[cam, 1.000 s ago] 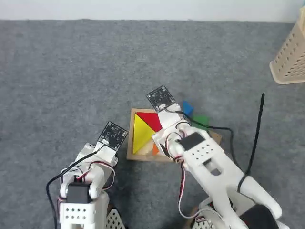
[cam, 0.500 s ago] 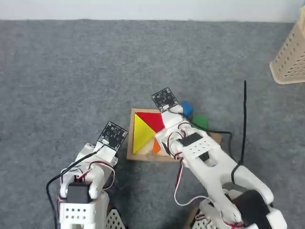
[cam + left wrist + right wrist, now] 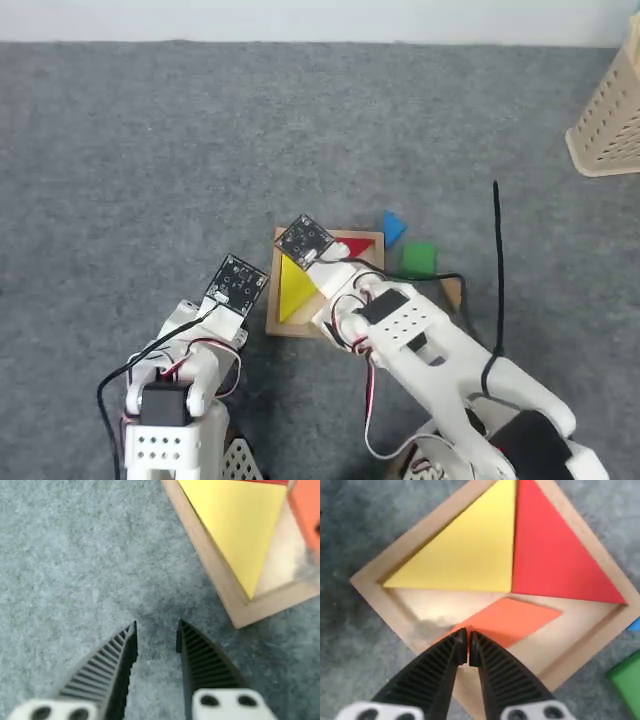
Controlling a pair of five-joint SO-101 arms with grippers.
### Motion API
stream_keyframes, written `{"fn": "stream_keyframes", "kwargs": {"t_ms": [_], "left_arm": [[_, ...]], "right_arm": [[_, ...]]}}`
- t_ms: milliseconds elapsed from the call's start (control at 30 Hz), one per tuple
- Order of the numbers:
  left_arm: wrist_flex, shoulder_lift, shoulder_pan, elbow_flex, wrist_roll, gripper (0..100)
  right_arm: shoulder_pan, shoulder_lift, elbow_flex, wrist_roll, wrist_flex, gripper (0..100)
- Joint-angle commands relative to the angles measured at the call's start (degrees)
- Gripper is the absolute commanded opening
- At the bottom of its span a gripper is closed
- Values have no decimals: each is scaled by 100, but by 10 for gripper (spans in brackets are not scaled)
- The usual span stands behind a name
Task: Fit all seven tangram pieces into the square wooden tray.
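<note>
The square wooden tray (image 3: 395, 559) sits on the grey tabletop (image 3: 150, 150). A yellow triangle (image 3: 470, 555) and a red triangle (image 3: 555, 565) lie flat in it, edge to edge. An orange piece (image 3: 515, 620) lies beneath them on the tray floor. The right hand (image 3: 469, 640) hangs over the tray, its fingers pressed almost together with nothing between them, tips at the orange piece's corner. A blue piece (image 3: 393, 227) and a green piece (image 3: 417, 259) lie just outside the tray. The left hand (image 3: 155, 632) is partly open and empty, above the tabletop near a tray corner.

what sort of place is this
Likely a robotics test bench: the left arm and right arm sit side by side on a grey mat, with a wooden tray of tangram pieces.
</note>
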State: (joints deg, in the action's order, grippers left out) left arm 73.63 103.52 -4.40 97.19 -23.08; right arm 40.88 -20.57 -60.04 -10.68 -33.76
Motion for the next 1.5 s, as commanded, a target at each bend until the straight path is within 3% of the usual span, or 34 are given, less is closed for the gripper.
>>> {"fn": "stream_keyframes", "kwargs": {"t_ms": [0, 300, 667, 1033, 1333, 1467], "left_arm": [[-9, 123, -18, -66, 62, 119], [-9, 123, -18, -66, 62, 119], [-9, 123, -18, -66, 62, 119], [-9, 123, -18, -66, 62, 119], [-9, 123, -18, -66, 62, 119], [-9, 123, -18, -66, 62, 119]], "right_arm": [[40, -347, 211, -79, -92, 6], [-840, -673, 431, -35, 752, 6], [-910, 954, 457, -79, 1807, 6], [-857, -66, 448, -70, 180, 6], [-901, -1191, 422, -70, -479, 6], [-884, -1042, 413, -79, -655, 6]]}}
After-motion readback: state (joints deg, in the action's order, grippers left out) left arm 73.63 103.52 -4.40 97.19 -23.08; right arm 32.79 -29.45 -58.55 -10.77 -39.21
